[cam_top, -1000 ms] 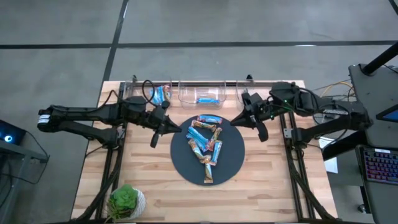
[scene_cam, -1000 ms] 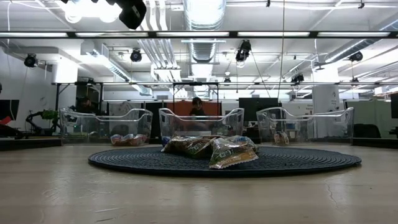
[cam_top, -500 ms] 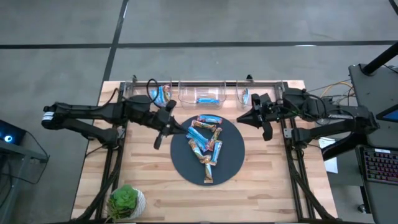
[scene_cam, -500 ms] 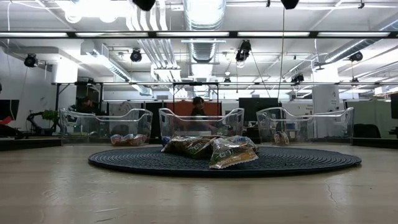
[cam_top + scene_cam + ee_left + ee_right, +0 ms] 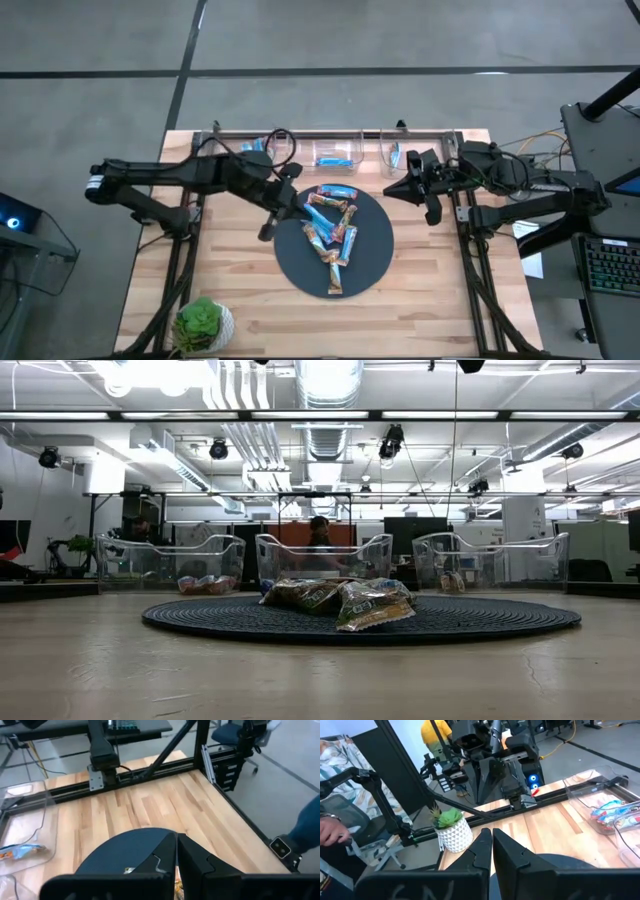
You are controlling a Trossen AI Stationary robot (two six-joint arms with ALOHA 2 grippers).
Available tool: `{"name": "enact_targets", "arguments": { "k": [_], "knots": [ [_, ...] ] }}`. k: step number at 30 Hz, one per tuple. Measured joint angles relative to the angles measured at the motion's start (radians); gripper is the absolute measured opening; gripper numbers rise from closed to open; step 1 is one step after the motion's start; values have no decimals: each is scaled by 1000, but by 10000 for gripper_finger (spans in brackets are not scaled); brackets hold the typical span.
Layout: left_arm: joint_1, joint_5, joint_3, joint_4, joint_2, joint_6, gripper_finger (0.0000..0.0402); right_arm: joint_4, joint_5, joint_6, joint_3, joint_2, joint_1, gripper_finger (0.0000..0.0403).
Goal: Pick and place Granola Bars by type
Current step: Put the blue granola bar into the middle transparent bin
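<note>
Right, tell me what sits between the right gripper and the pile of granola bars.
High view: only the bare edge of the dark round mat and wood table separate the shut right gripper from the granola bars.

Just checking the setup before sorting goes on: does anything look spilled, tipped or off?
Nothing stands out. The granola bars lie piled on the dark round mat, the three clear bins stand upright in a row, and the small potted plant is upright.
</note>
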Motion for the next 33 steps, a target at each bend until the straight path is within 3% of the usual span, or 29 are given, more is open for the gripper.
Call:
{"name": "enact_targets", "arguments": {
  "k": [7,20,24,33],
  "knots": [
    [-5,0,12,17,32,0,0,0,-1,0,0,0,0,8],
    [-2,-3,10,26,81,-174,0,0,-1,0,0,2,0,8],
    [-2,-7,10,25,85,-167,0,0,-2,0,0,3,0,8],
    [-2,-66,10,24,85,-193,15,0,-2,0,0,3,0,8]
  ]
}}
